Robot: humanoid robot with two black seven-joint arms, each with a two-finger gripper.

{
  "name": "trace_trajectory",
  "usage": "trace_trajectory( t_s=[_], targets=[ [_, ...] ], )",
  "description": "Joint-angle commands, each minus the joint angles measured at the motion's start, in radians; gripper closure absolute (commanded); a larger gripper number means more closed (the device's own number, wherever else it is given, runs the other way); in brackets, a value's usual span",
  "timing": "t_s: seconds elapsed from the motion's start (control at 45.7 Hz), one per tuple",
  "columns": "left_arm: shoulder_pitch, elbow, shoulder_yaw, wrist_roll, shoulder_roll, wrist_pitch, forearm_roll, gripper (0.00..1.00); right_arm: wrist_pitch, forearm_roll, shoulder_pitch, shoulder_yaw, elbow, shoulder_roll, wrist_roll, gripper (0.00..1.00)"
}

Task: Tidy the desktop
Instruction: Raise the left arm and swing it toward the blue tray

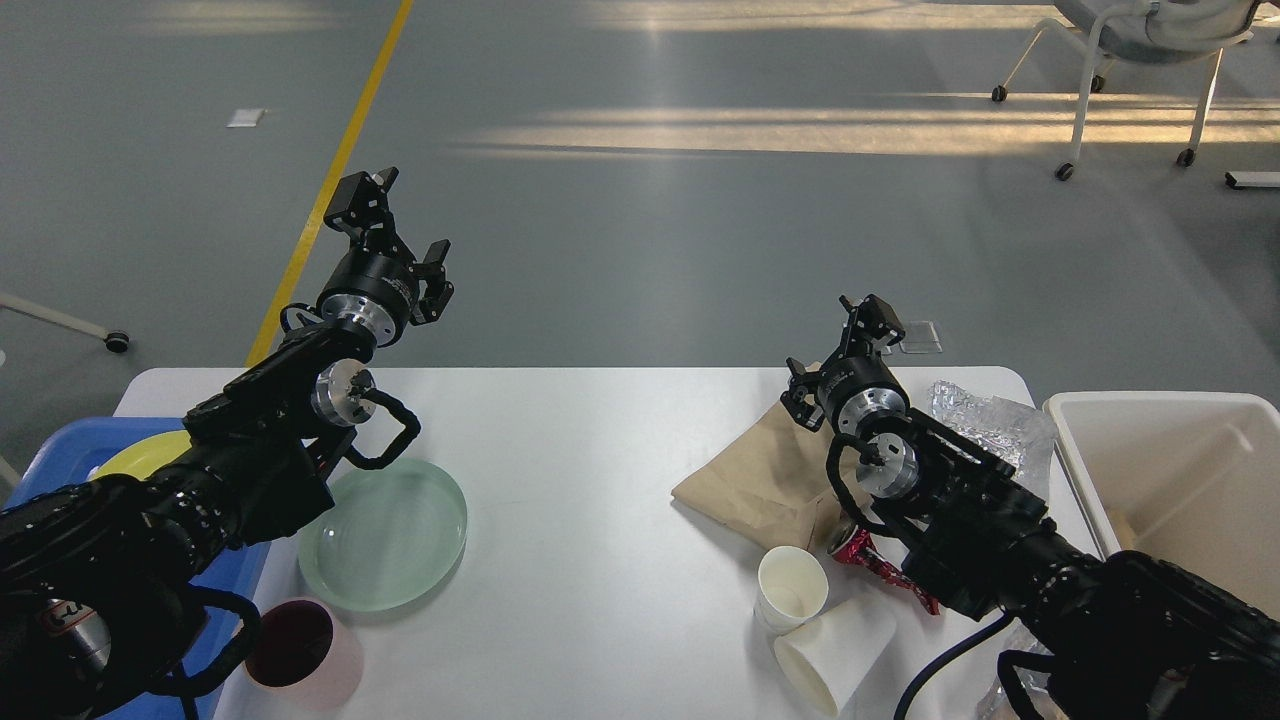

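Desktop (600, 560): white, spans the lower view, floor beyond its far edge.
Bin (1200, 420): cream, at the desktop's right end.
Tray (70, 450): blue, at the left end, a yellow plate (140, 452) in it.
Left gripper (395, 225): raised past the far edge, fingers spread, grasping nothing.
Right gripper (840, 350): above the brown bag (760, 470), fingers parted, empty.
Green plate (390, 535): flat, left of centre.
Foil (990, 420): crumpled, beside the bin.
White cups (790, 585): one upright, one tipped over, touching.
Pink cup (300, 655): near front edge.
Red crushed can: beside the cups.
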Motion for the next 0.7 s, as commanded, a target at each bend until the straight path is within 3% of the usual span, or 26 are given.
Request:
trace_trajectory(
  t_s=[0.0,0.131,0.285,0.503,0.679],
  targets=[
    [0.005,0.034,0.007,-0.001,0.0,0.001,0.001,0.0,0.002,0.0,0.0,0.0,0.0,0.0,0.0,0.0],
    [0.007,0.037,0.009,-0.024,0.003,0.001,0.001,0.0,0.0,0.0,0.0,0.0,0.0,0.0,0.0,0.0],
    [0.005,0.04,0.04,0.002,0.006,0.001,0.004,0.0,0.0,0.0,0.0,0.0,0.0,0.0,0.0,0.0],
    [-0.047,0.063,0.311,0.011,0.049,-0.01,0.007,0.0,0.0,0.0,0.0,0.0,0.0,0.0,0.0,0.0],
    [-0.11,0.057,0.622,0.109,0.063,-0.06,0.012,0.0,0.0,0.0,0.0,0.0,0.0,0.0,0.0,0.0]
  ],
)
